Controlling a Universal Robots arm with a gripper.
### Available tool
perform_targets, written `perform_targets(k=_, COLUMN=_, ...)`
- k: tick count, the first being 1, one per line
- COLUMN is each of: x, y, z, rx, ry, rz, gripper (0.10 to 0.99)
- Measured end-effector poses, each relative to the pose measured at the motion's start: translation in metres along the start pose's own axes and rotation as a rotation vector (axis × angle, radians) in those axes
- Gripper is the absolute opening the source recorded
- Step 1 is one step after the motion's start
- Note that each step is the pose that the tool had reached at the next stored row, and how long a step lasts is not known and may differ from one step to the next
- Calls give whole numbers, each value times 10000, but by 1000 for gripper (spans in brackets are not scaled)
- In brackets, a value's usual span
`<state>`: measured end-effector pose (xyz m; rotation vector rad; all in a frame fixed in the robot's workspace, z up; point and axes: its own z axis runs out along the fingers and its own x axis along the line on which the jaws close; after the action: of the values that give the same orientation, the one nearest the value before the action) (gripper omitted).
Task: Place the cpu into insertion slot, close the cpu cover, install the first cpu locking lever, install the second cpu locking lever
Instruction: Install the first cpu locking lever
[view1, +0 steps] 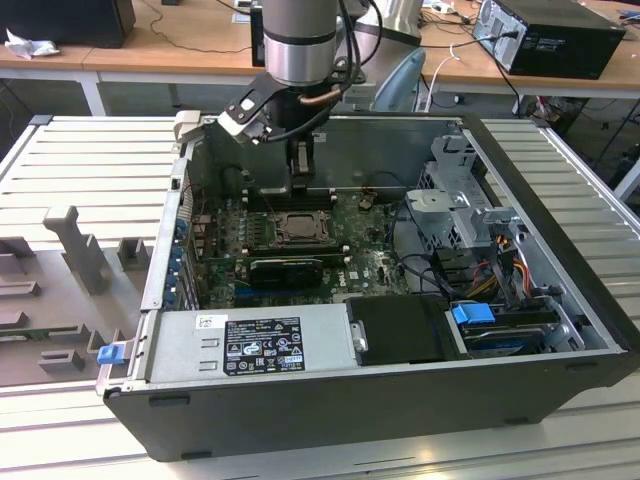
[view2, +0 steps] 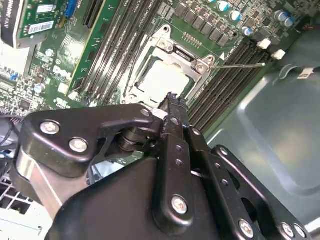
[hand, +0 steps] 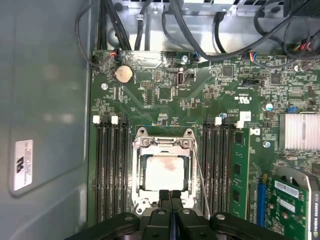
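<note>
In the first wrist view the cpu (hand: 164, 172) lies pale and square inside the insertion slot (hand: 136, 176). The cpu cover (hand: 162, 143) lies flat as a metal frame around the chip. A thin wire locking lever (hand: 201, 180) runs along one side of the socket. In the second wrist view a lever (view2: 242, 64) juts away from the socket corner over the memory slots. My gripper (hand: 170, 196) hangs just above the socket's edge, fingers shut together with nothing between them. The exterior view has the gripper (view1: 301, 188) straight over the socket (view1: 300, 228).
Long black memory slots (hand: 112, 170) flank the socket on both sides. A black graphics card (view1: 285, 268) lies in front of it. The power supply (view1: 250, 345), drive cage (view1: 460, 215) and loose cables (view1: 500, 270) fill the case. The case wall (hand: 45, 100) stands close by.
</note>
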<state>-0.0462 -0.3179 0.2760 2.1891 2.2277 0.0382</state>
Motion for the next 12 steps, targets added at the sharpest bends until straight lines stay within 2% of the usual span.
perform_targets(k=1, x=0, y=1, z=-37, rx=0, ry=-1, rz=0, gripper=106)
perform_targets(k=2, x=0, y=1, z=-36, rx=-2, ry=2, rz=-43, gripper=106)
perform_targets(k=5, x=1, y=1, z=-37, rx=3, ry=18, rz=-668, gripper=106)
perform_targets(k=7, x=0, y=1, z=-37, rx=6, ry=41, rz=-1449, gripper=106)
perform_targets(k=12, x=0, y=1, z=-36, rx=13, ry=69, rz=-2684, gripper=106)
